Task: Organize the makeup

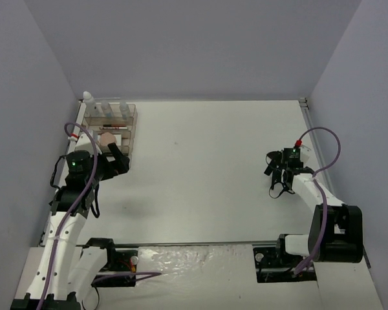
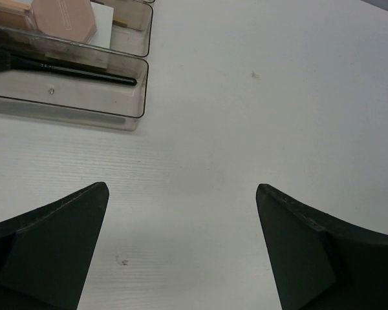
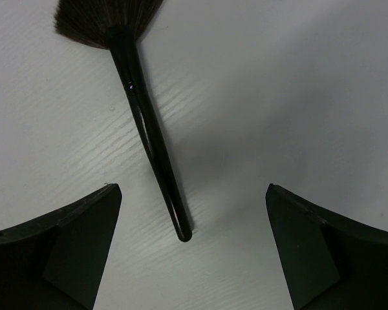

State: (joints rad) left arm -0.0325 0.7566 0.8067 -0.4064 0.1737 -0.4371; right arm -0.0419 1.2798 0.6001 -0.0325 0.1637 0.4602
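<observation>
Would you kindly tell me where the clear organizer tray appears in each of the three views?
Top external: the organizer tray sits at upper left, near the left wall.
Left wrist: the tray fills the top-left corner, its nearest compartments in view.
Right wrist: not in it; only a loose brush lies on the table.
Shared landmark: the pink compact inside the tray, visible in the top and left wrist views.

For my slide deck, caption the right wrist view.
Open right gripper poised over a black fan-shaped makeup brush lying on the white table.
</observation>
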